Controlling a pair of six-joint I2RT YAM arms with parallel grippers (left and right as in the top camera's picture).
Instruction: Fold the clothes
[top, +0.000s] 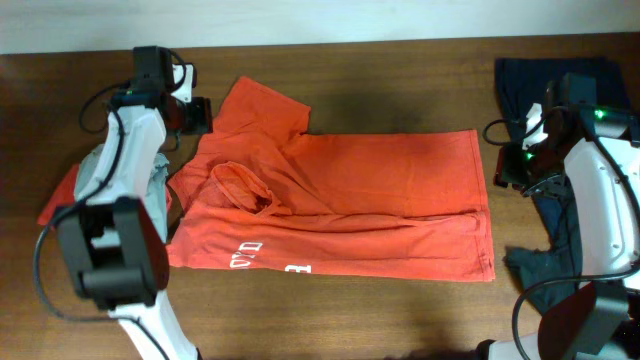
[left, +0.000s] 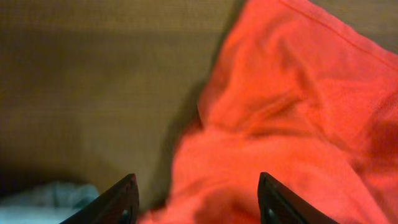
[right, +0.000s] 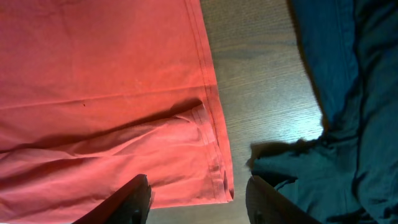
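Note:
An orange T-shirt (top: 380, 200) lies across the middle of the wooden table, partly folded, with its collar and white print at the left. My left gripper (top: 195, 114) is open and empty at the shirt's upper left sleeve. In the left wrist view its jaws (left: 198, 199) hang over the shirt's edge (left: 286, 124). My right gripper (top: 507, 168) is open and empty just off the shirt's right hem. In the right wrist view its jaws (right: 199, 196) straddle the hem corner (right: 211, 155).
A dark blue garment (top: 545, 85) lies bunched at the right edge and runs down under the right arm; it also shows in the right wrist view (right: 348, 124). Grey and red clothes (top: 75, 190) lie at the left, with the grey cloth (left: 37, 196) in the left wrist view.

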